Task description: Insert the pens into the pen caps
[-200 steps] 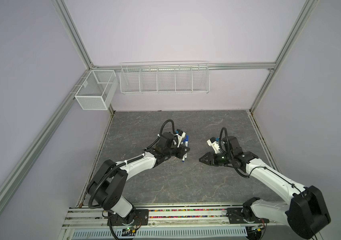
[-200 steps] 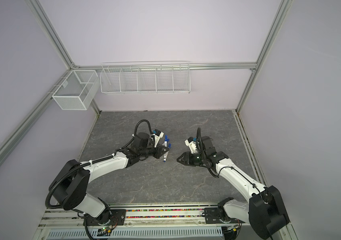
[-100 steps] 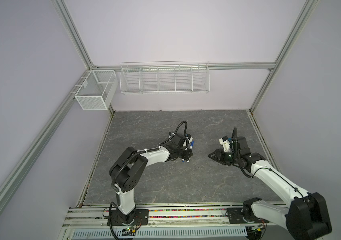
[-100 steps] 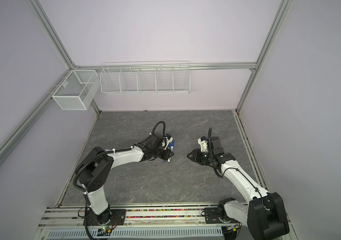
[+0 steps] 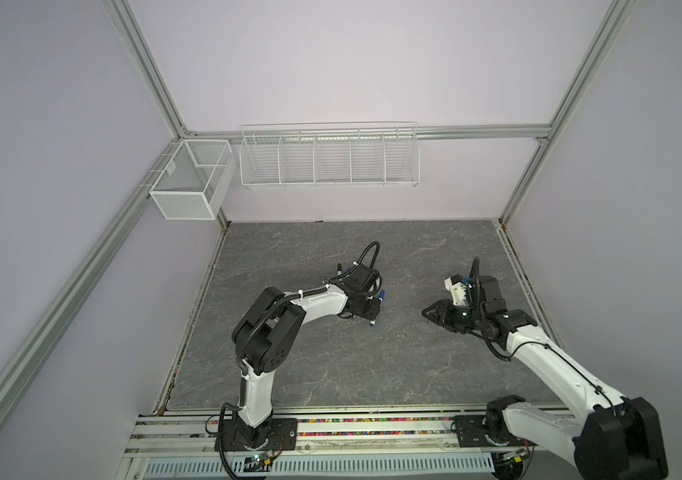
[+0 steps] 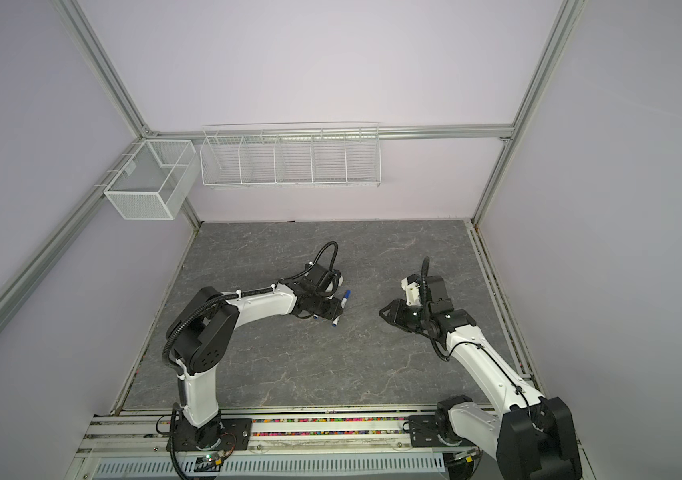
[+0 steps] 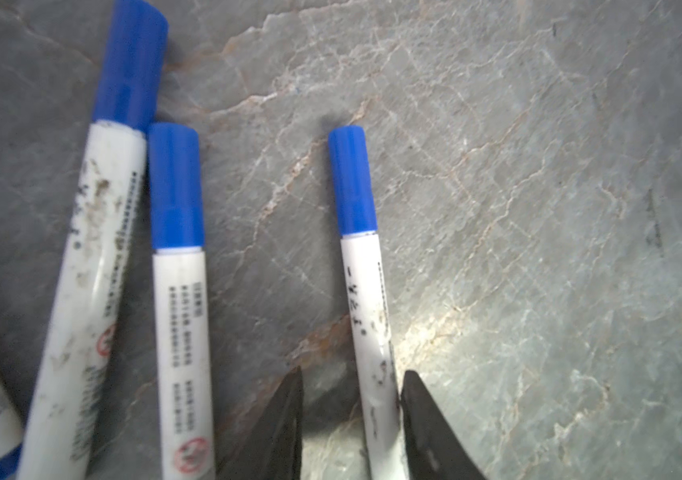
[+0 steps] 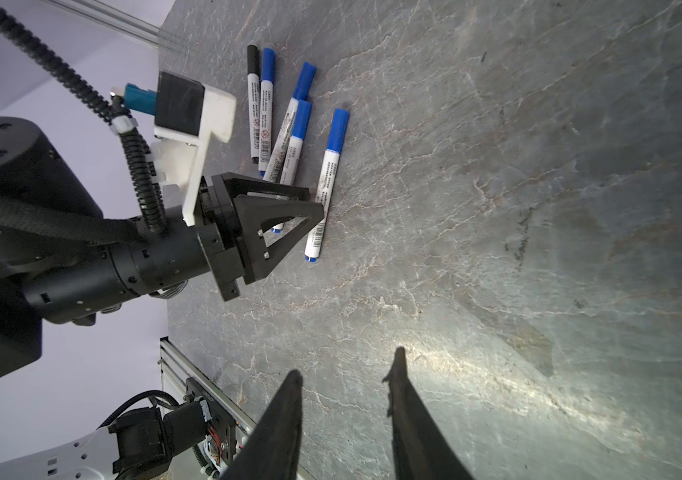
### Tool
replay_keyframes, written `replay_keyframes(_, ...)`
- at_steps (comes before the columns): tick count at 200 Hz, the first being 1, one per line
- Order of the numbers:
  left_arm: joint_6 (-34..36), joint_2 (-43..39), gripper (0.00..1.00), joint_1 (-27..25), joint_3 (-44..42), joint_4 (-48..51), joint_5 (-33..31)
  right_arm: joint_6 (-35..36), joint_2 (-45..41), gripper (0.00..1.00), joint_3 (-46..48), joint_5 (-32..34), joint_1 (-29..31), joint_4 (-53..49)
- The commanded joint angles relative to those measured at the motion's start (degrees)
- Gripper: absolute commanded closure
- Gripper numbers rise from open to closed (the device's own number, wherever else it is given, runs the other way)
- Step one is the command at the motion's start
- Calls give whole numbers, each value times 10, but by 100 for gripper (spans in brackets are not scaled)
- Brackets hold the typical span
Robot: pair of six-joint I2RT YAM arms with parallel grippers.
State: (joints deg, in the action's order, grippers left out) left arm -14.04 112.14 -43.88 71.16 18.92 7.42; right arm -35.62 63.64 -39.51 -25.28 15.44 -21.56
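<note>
Since a second ago the left arm (image 5: pixel 318 305) has folded its elbow high, and the right gripper (image 5: pixel 426 312) has drawn back toward the right edge of the bench (image 5: pixel 331 374). Nearest, a rail (image 5: pixel 372 432) runs along the front edge. Around mid-bench the left gripper (image 7: pixel 354 371) stands parted astride a blue-capped pen (image 7: pixel 366 307) lying flat on the stone (one finger (image 7: pixel 426 415) touches the barrel, the other stands clear), so that pen is released. The right gripper, well apart from it, is open and empty. Just beside the released pen, toward the left edge, four more pens (image 8: pixel 277 137) fan out, three blue-capped and one with a black cap (image 8: pixel 252 58), caps pointing roughly toward the far edge. Beyond, a mesh box (image 5: pixel 189 187) hangs by the far left corner and a long wire basket (image 5: pixel 329 166) on the far wall.
</note>
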Motion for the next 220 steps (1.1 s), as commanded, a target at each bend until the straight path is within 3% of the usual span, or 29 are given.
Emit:
replay_keyframes(1, 9, -7, 60, 0, 13, 17, -6, -3, -10, 63, 12, 2, -3, -2)
replay_keyframes(33, 17, -42, 59, 0, 1, -1, 5, 3, -15, 63, 9, 18, -3, -11)
replay_keyframes(50, 24, -79, 59, 0, -19, -21, -8, 7, -20, 63, 1, 70, -5, -31)
replay_keyframes(75, 31, -175, 58, 2, -95, -99, -75, 15, -55, 62, -14, 233, -7, -59)
replay_keyframes(95, 23, -266, 57, 6, -167, -175, -179, 41, -101, 57, -18, 403, -8, -52)
replay_keyframes(117, 54, -340, 51, 35, -222, -235, -281, 110, -142, 44, 47, 548, -7, 92)
replay_keyframes(130, 50, -369, 43, 77, -241, -248, -318, 135, -140, 10, 92, 614, -8, 190)
replay_keyframes(133, 48, -375, 43, 89, -245, -249, -324, 144, -134, 0, 99, 623, -8, 209)
replay_keyframes(137, 45, -381, 42, 105, -250, -250, -331, 161, -123, 6, 104, 631, -9, 231)
replay_keyframes(151, 31, -398, 35, 160, -266, -244, -367, 193, -66, 7, 104, 658, -9, 267)
replay_keyframes(155, 28, -401, 28, 174, -271, -242, -381, 197, -45, 7, 102, 666, -9, 272)
replay_keyframes(164, 24, -404, 0, 205, -279, -236, -412, 204, 4, 7, 96, 687, -9, 296)
replay_keyframes(177, 30, -401, 1, 241, -290, -223, -457, 231, 57, 10, 62, 712, -10, 297)
replay_keyframes(191, 25, -391, 1, 271, -299, -206, -507, 300, 103, 10, 70, 709, -10, 404)
replay_keyframes(220, 8, -361, 1, 312, -326, -220, -517, 416, 234, 10, 111, 706, -14, 637)
